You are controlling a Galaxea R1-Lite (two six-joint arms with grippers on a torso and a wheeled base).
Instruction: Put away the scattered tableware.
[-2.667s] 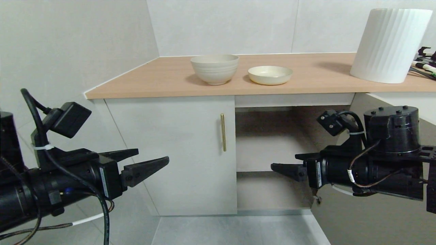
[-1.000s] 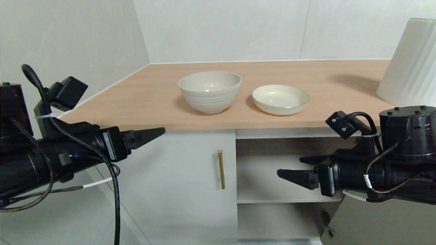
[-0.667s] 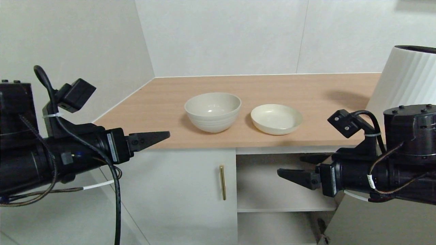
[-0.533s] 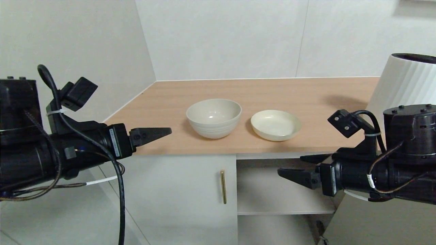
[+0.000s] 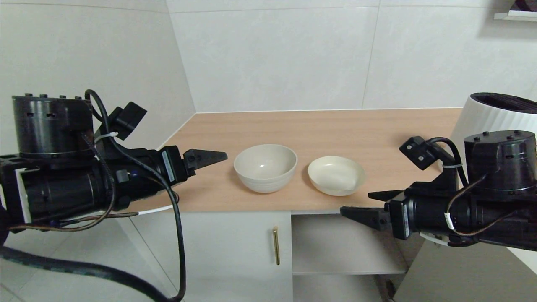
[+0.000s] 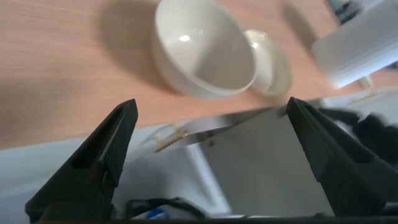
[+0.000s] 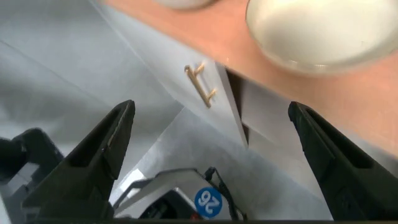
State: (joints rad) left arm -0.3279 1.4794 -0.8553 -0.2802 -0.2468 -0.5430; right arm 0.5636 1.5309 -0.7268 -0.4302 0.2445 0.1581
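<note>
1. In the head view, the bowl (image 5: pixel 265 167) and the shallow dish (image 5: pixel 336 175) sit side by side near the front edge of the desk (image 5: pixel 327 130).
2. The left end effector (image 5: pixel 218 157) is spread wide and holds nothing, just left of the bowl.
3. The right end effector (image 5: pixel 355 202) is also spread wide and holds nothing, just in front of the desk edge.

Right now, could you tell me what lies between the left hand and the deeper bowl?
Only bare countertop, as the head view shows; the left hand is clear of the deeper bowl.
</note>
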